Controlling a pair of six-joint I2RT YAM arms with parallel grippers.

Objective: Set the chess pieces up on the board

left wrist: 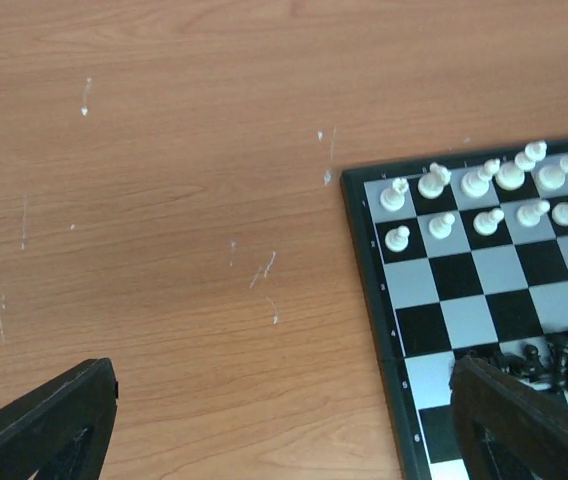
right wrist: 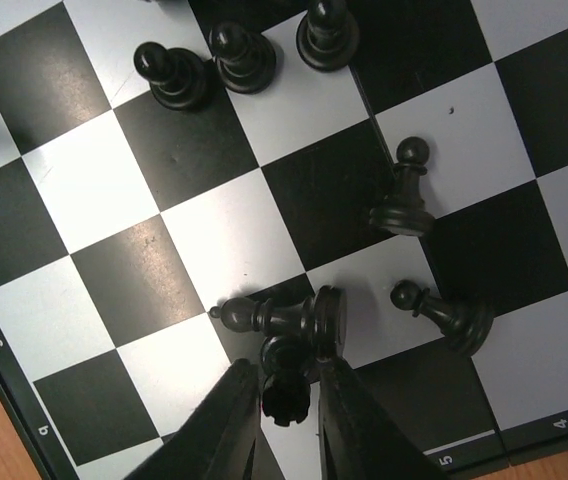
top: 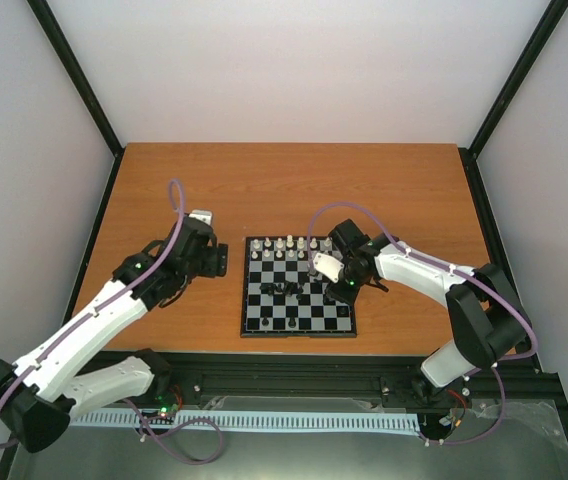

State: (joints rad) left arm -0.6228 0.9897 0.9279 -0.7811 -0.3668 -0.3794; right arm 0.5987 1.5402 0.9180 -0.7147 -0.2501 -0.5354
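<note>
Both the left arm [top: 84, 335] and the right arm [top: 419, 268] wear smooth white shells between chunky black joint housings. A lilac cable [top: 177, 200] loops back from behind the jaws along each arm, tied on at intervals. Small lights glow down by the arm bases. The left gripper [left wrist: 282, 375] and right gripper [right wrist: 286, 365] have matte black, wedge-shaped fingers [right wrist: 226, 430]

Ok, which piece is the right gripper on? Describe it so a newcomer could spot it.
Find the board and follow the right arm to where the right gripper meets it, among scattered black pieces. The black rook stands between its fingertips, right beside a toppled black piece. Its notched, castle-like top sets it apart from the round-headed pawns nearby.
</note>
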